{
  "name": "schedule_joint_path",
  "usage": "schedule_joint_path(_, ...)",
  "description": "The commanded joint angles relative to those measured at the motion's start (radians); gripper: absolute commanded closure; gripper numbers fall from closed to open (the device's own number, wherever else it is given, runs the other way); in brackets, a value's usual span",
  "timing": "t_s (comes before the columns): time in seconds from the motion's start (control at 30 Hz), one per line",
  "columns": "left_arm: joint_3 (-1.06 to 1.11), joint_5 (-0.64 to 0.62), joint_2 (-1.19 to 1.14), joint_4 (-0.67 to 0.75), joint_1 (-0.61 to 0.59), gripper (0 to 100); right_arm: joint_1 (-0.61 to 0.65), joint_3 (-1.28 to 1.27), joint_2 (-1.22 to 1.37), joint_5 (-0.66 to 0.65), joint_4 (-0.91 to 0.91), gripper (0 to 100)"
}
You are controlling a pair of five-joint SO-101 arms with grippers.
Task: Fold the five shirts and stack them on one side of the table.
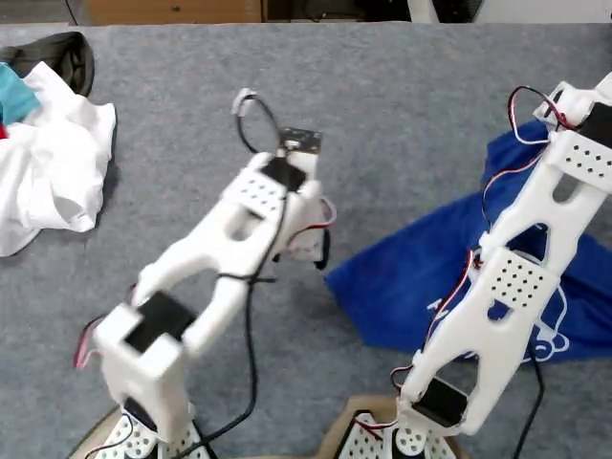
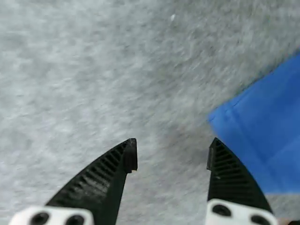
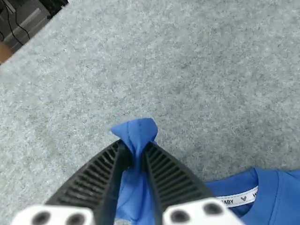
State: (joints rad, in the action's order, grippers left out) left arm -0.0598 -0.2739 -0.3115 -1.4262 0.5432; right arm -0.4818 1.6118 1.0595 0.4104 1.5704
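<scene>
Right pincer [image 3: 135,146] has a pinch of the blue shirt [image 1: 421,277], left pincer [image 2: 172,151] is spread wide and holding nothing.

The right one's two ribbed black fingers [image 3: 101,180] are squeezed nearly together on a little bunched-up fold of blue cloth that pokes out past the tips, held up above the grey worktop [image 1: 402,96], with the collar and its label just beside it. The rest of the shirt lies rumpled on the worktop toward the right edge, partly under the right arm. The left pincer hangs over the felt around the middle, and the shirt's nearest corner sits just beside one fingertip, not touching as far as I can tell. Over at the far left corner there's a crumpled white shirt [image 1: 57,163] in a heap, with a teal one [image 1: 14,96] and something dark [image 1: 67,53] tucked against it.
</scene>
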Motion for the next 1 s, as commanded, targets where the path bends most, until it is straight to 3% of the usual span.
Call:
schedule_joint_path(0.0,-0.233,-0.043,-0.133,-0.1,0.061,74,-0.013,0.05,-0.002,-0.011,-0.021,99.1)
schedule_joint_path(0.2,-0.517,-0.094,-0.352,-0.241,0.13,74,-0.013,0.05,0.002,-0.011,-0.021,99.1)
schedule_joint_path(0.43,-0.71,-0.109,-0.539,-0.259,0.129,74,-0.012,0.048,0.004,-0.011,-0.029,99.1)
schedule_joint_path(0.87,-0.74,-0.104,-0.647,-0.319,0.138,75,-0.013,0.048,0.004,-0.011,-0.029,99.1)
schedule_joint_path(0.97,-0.738,-0.104,-0.648,-0.33,0.138,83,-0.012,0.048,0.004,-0.011,-0.029,99.1)
